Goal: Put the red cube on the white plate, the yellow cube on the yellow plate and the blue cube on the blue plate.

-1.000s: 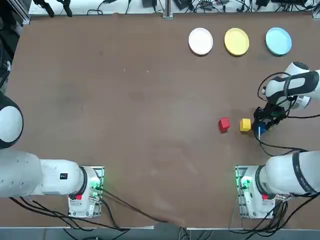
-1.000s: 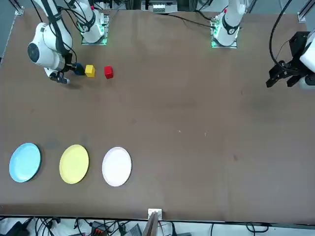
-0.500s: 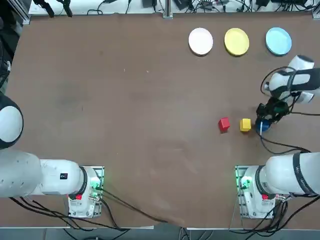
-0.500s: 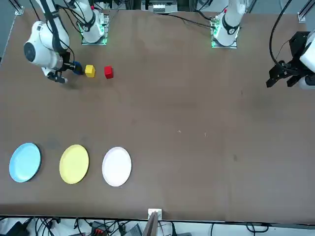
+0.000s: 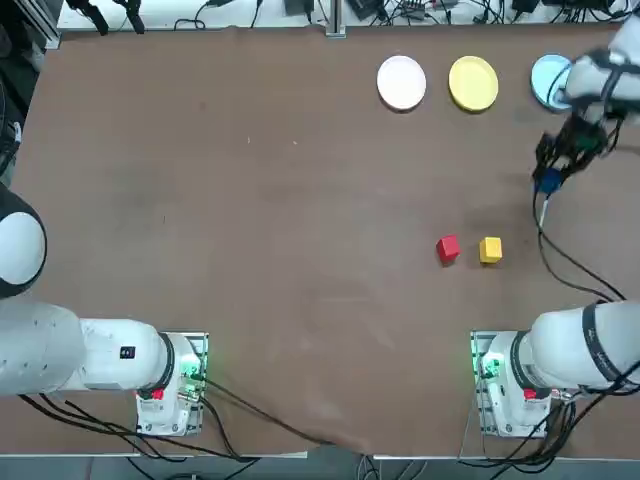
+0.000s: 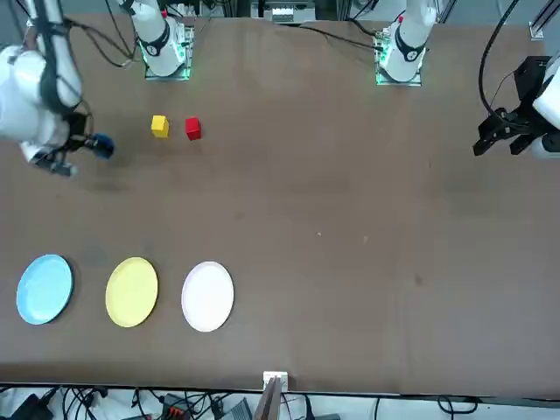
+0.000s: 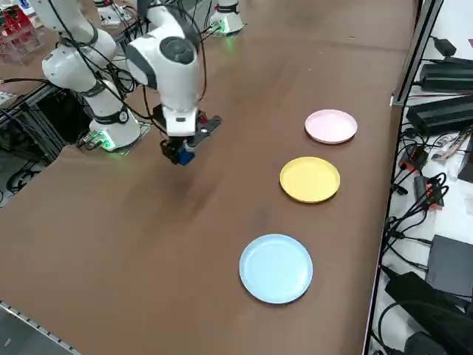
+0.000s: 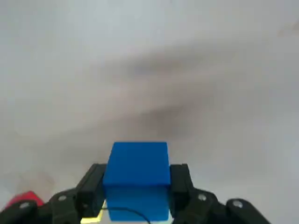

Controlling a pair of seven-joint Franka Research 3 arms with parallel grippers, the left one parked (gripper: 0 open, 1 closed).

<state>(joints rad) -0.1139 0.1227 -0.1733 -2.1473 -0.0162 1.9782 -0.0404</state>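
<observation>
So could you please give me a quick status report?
Right gripper shut on blue cube, carried above the table. Blue plate bare. Path unobstructed.

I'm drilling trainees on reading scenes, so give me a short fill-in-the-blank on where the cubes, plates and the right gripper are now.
1. The right gripper is shut on the ____ cube.
2. On the table, the red cube lies right beside the ____ cube.
3. The yellow plate sits between the blue plate and the ____ plate.
4. All three plates have ____ on them.

Missing words: blue; yellow; white; nothing
</observation>
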